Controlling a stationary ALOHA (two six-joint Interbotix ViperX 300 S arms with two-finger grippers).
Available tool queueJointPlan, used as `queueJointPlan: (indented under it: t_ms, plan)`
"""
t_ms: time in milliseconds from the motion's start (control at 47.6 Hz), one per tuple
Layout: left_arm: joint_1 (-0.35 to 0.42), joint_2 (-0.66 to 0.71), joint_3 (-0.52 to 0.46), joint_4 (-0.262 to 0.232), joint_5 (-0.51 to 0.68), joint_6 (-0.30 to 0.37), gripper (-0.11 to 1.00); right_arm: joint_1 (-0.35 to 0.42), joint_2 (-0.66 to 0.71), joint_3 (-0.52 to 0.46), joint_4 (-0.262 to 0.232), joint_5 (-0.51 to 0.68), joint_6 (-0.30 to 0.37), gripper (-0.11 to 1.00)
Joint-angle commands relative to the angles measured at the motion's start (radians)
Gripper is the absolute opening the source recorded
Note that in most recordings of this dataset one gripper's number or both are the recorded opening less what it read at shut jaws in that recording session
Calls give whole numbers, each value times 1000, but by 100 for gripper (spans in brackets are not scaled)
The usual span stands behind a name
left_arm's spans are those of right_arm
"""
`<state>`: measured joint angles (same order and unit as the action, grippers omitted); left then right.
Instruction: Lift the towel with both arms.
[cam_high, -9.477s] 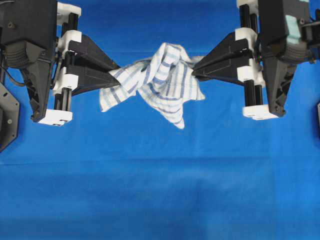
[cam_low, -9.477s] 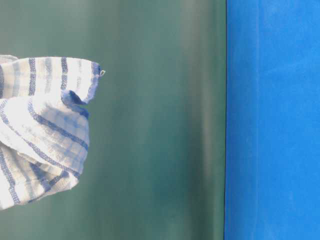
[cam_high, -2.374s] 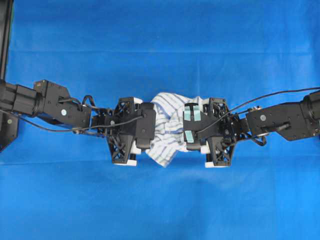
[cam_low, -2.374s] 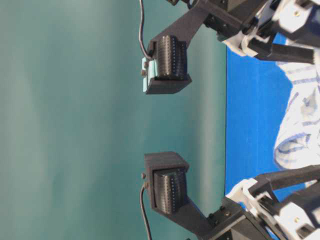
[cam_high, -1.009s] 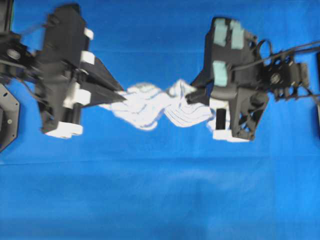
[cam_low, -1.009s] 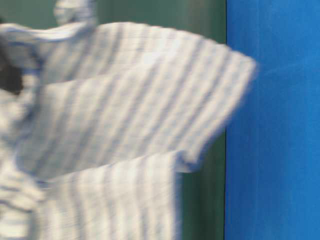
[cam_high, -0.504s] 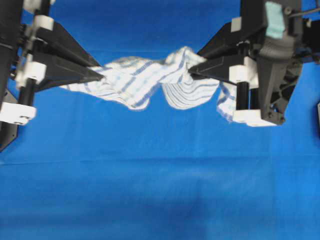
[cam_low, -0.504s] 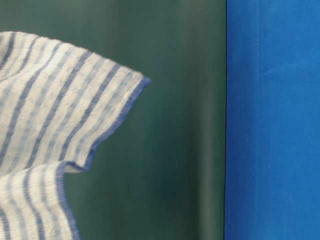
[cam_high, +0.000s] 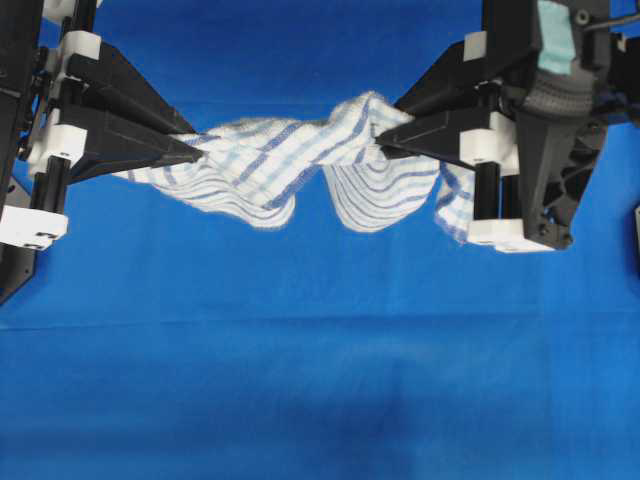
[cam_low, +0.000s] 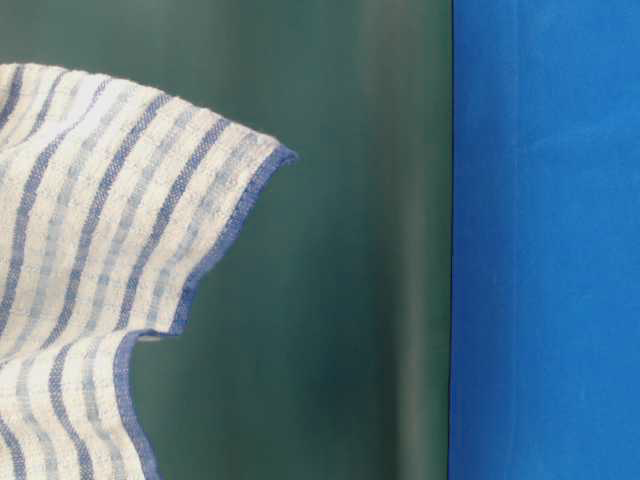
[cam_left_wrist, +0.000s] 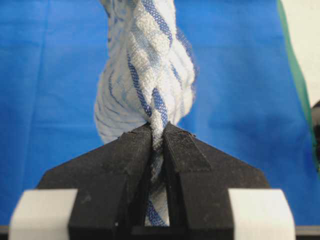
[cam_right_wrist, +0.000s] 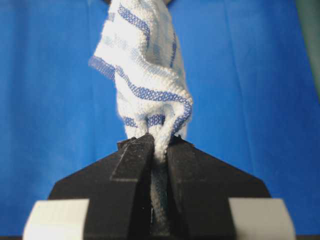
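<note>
**Towel up, pinched at both ends, sagging in the middle**

I have the towel (cam_high: 300, 170) strung between the two grippers, clear of the blue tablecloth (cam_high: 320, 380) below them. Left gripper (cam_high: 195, 148) is clamped on one end, right gripper (cam_high: 380, 135) on the other. Both wrist views confirm it: fabric bunched into a rope and squeezed between the black fingers (cam_left_wrist: 135, 150), jaws nearly closed with only cloth between them.

Handling, my read:
- Light, soft, fully limp. It droops in two lobes between the tips, no stiffness at all.
- Waffle-type weave looks grippy, so slip risk seems low, and the right gripper's bite is a bunch of cloth running well back between the fingers (cam_right_wrist: 137, 150).
- A flap hangs loose beyond the right tips, beside the white fitting (cam_high: 492, 232). Could snag there.
- Best hold is what I have: opposite ends, bunched thick.

Surroundings: nothing else under or between the grippers, only cloth. Table-level view shows a towel corner (cam_low: 100, 250) hanging in front of a green backdrop (cam_low: 350, 240). No obstruction that I can see.
</note>
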<state>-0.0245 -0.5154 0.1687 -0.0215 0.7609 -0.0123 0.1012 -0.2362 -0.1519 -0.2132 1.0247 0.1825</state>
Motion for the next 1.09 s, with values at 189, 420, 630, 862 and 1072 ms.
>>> queueJointPlan:
  t_ms: [189, 420, 630, 862, 1072]
  plan:
    - [2, -12, -18, 2, -26, 23, 30, -6, -14, -23, -3, -17, -18, 8]
    - [2, -32, 6, 2, -55, 25, 88, -6, -2, -17, -26, -15, -23, 55]
    - [2, -28, 67, 2, -95, 18, 85, -6, 2, 20, -55, -17, -5, 66]
    - [2, 21, 253, 0, -273, 20, 85, -6, 9, 179, -55, -75, 38, 67]
    - [-5, 112, 374, 2, -403, 18, 85, 0, 9, 365, -55, -187, 120, 67]
